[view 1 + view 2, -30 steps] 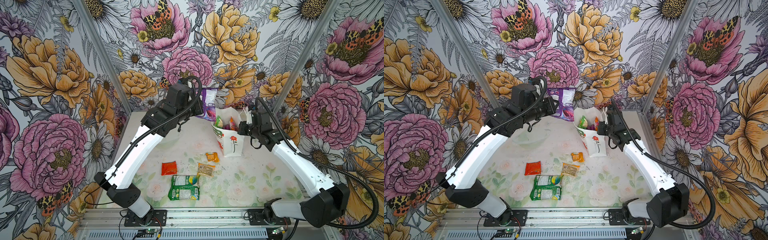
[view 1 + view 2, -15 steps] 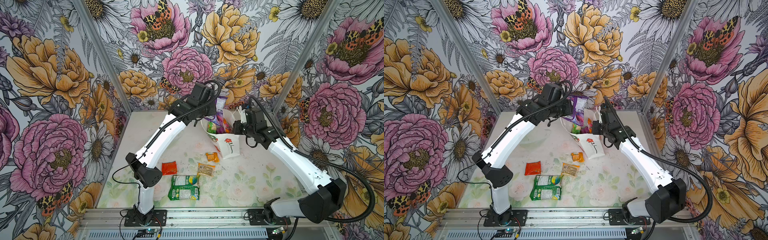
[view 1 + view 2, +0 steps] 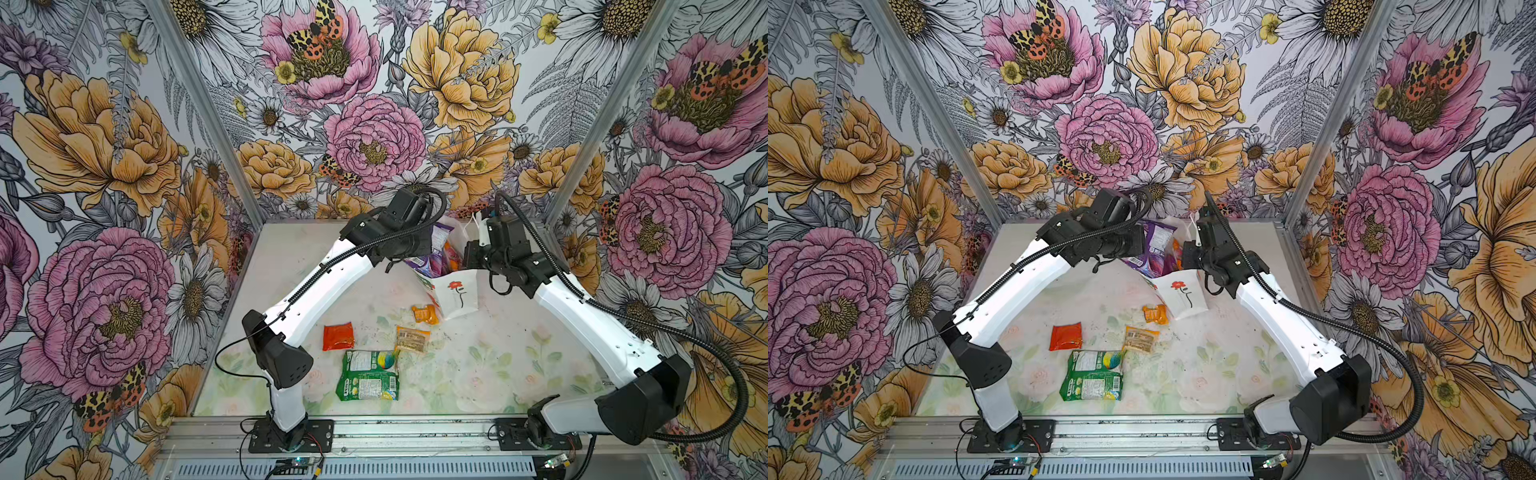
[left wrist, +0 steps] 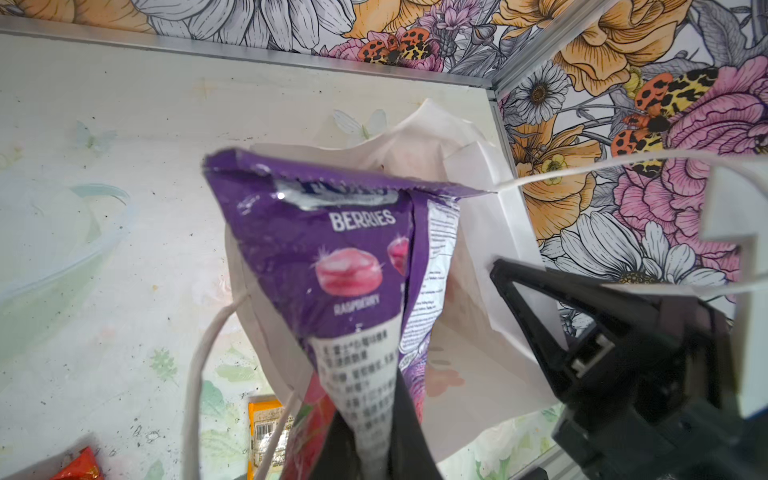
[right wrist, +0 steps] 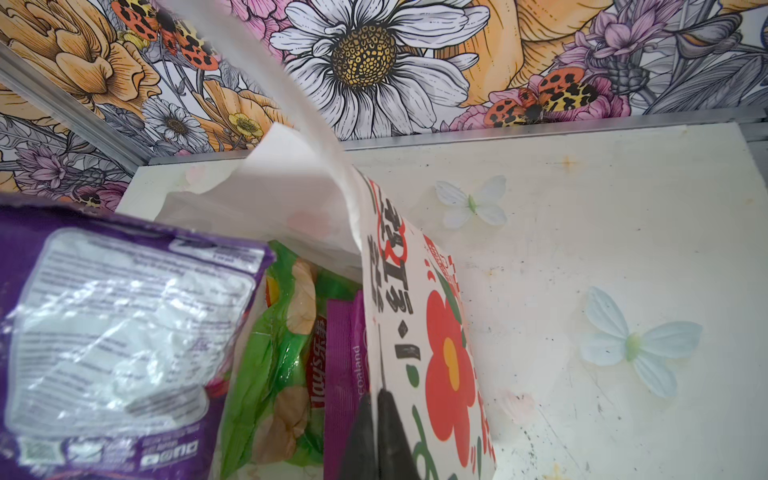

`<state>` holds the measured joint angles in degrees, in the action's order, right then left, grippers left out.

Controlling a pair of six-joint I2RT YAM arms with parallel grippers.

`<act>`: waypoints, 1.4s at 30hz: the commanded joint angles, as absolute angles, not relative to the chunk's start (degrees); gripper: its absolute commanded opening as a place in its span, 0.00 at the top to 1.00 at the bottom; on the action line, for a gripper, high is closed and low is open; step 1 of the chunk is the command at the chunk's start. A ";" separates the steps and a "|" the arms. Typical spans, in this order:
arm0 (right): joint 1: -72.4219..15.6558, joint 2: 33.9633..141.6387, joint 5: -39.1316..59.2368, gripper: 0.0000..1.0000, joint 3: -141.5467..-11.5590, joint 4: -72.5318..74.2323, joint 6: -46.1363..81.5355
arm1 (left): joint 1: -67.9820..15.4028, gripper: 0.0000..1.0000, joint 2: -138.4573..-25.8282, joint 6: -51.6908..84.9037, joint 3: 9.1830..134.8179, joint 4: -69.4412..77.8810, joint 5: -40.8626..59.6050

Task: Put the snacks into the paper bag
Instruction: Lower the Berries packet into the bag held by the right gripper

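Flowered wallpaper (image 3: 104, 145) lines three sides of the cell; the desk (image 3: 498, 365) is pale with a faint flower print.

Item 1, paper bag (image 3: 455, 293): white with a red flower drawing. It stands toward the back of the desk between the two arms, mouth open, and is seen in both top views.

Item 2, left claw (image 4: 374, 440): pressed onto one end of a purple packet (image 4: 324, 257) marked "BERRIES". The packet's free end lies at the bag's mouth, over the contents. How far it sits inside cannot be told.

Item 3, right claw (image 5: 376, 436): fingers drawn together, pinching the bag's green-and-red printed side wall at the rim, one finger inside and one outside.

Item 4, inside the bag, from the right wrist view: a green chips bag (image 5: 274, 353) and a second purple packet (image 5: 345, 353) against the printed wall.

Item 5, loose on the desk:
- A small orange packet (image 3: 424, 313) lies just beside the bag's base.
- A yellow-orange packet (image 3: 411, 338) lies nearer the front.
- A red packet (image 3: 338, 336) lies to the left of that one.
- A green packet (image 3: 369, 374) lies nearest the front rail.

None of the four touches a claw.
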<state>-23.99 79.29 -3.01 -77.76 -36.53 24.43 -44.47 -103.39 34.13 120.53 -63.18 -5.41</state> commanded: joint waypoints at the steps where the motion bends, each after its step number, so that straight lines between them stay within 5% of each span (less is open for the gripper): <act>1: -24.46 79.03 -3.79 1.00 -80.84 -32.24 25.27 | -44.79 1.00 -101.12 34.80 118.98 -61.69 -6.00; 24: -33.53 80.23 -15.21 1.00 -82.33 -32.26 25.39 | -36.22 1.00 -114.27 31.60 127.54 -71.78 -7.85; 42: -36.76 84.02 -18.81 1.00 -83.08 -32.24 27.66 | -40.06 1.00 -123.27 34.27 134.36 -71.38 -4.21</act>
